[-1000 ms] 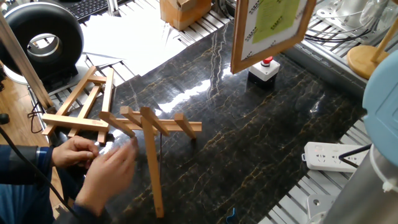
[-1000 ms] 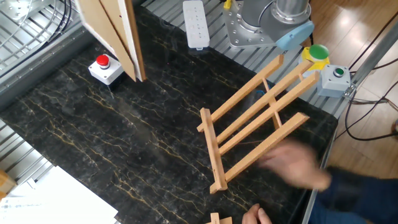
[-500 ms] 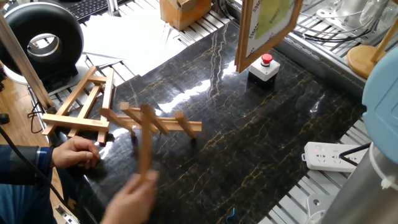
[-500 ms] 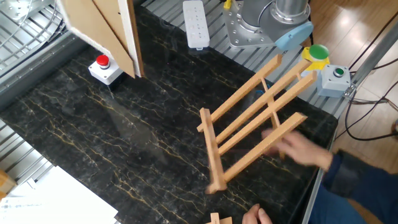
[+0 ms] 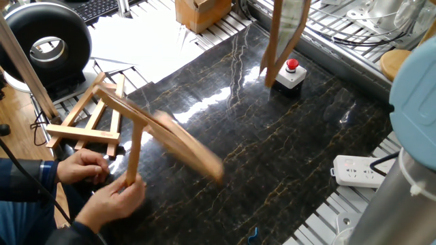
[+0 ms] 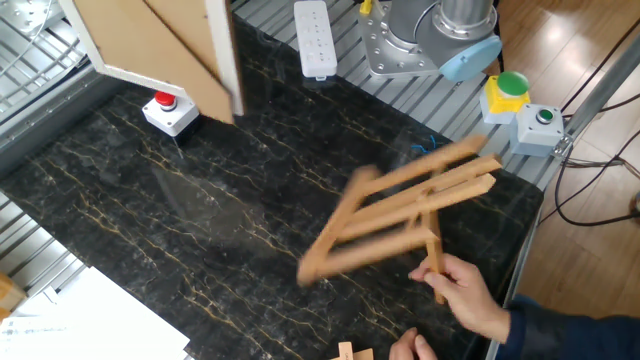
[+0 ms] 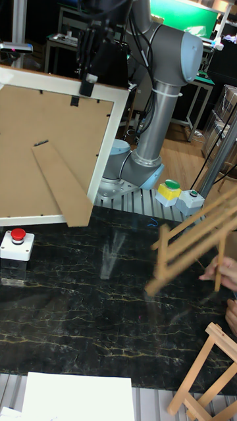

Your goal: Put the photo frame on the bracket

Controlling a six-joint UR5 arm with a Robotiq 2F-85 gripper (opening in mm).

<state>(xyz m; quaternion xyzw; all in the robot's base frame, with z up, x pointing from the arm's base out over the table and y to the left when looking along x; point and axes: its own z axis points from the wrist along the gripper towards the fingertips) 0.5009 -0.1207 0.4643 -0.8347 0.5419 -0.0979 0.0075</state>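
The photo frame (image 7: 46,151) hangs in the air above the back left of the table, its brown backing board and fold-out prop facing the tall fixed view. My gripper (image 7: 85,84) is shut on its top edge. In one fixed view the photo frame (image 5: 283,30) appears almost edge-on over the red button; in the other, the photo frame (image 6: 170,40) is cut off by the top edge. The bracket (image 6: 400,215) is off the table, tilted and blurred, held by a person's hand (image 6: 470,300). The same bracket (image 5: 163,139) also shows as (image 7: 194,243), well right of the frame.
A red button box (image 5: 291,71) sits under the frame. A smaller wooden easel (image 5: 88,116) lies at the table's edge by the person's other hand (image 5: 82,167). A white power strip (image 6: 317,38) and a yellow-green button (image 6: 508,92) lie near the robot's base.
The person has lifted the bracket off the table and is swinging it upward. The photo frame has turned, now nearly edge-on in one fixed view.
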